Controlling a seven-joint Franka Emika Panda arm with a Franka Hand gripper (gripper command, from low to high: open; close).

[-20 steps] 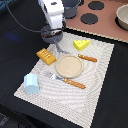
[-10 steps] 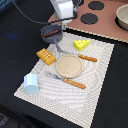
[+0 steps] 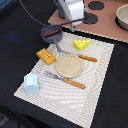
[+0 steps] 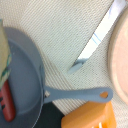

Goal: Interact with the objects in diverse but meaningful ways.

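A small dark grey long-handled pan (image 3: 51, 34) sits at the far corner of the placemat with a thin brown sausage (image 3: 51, 34) inside it. My gripper (image 3: 75, 24) hangs above and to the exterior view's right of the pan, open and holding nothing. The yellow cheese wedge (image 3: 81, 44), the orange ridged block (image 3: 45, 56) and the light blue cup (image 3: 31, 83) lie on the mat. The wrist view shows the pan (image 4: 22, 75), the sausage (image 4: 6, 102), the pan's handle (image 4: 75, 94) and the orange block (image 4: 90, 117).
A tan round plate (image 3: 68, 65) lies mid-mat, with a knife (image 3: 86, 58) and a fork (image 3: 67, 80) beside it. The woven placemat (image 3: 95, 95) rests on a black table. A toy stove top (image 3: 95, 12) and a bowl (image 3: 122, 17) stand at the back.
My gripper has risen and moved toward the exterior view's right, away from the pan. The sausage stays in the pan; nothing else moved.
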